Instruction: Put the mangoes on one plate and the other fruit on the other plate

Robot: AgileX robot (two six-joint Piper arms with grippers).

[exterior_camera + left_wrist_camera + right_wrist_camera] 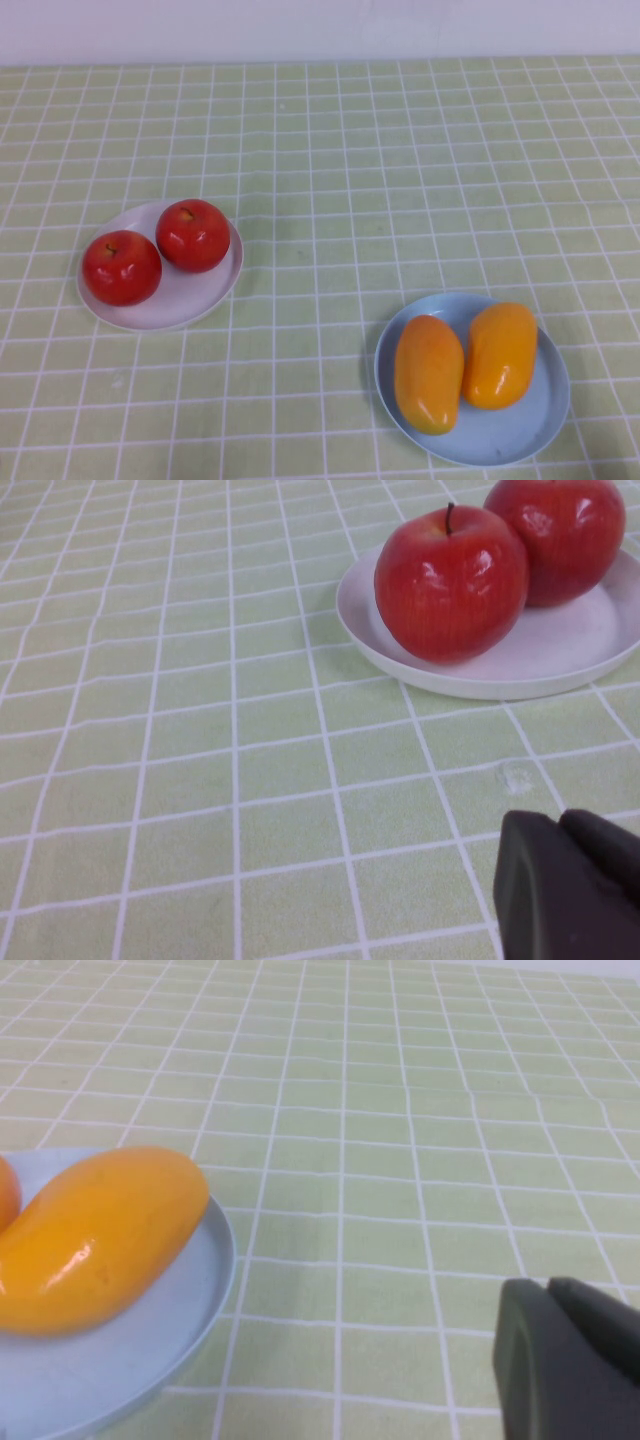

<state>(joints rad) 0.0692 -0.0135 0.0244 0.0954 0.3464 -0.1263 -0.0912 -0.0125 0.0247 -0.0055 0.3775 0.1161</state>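
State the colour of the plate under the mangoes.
Light blue plate, clearest in the high view.

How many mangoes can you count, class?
2 mangoes, both on the light blue plate, side by side and touching: one mango on its left half, the other mango on its right half. None appear hidden.

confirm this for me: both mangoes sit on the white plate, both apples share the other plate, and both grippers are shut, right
Not quite. The high view shows the two mangoes on the light blue plate; the two apples share the white plate. The left gripper and right gripper, parked nearby, are shut.
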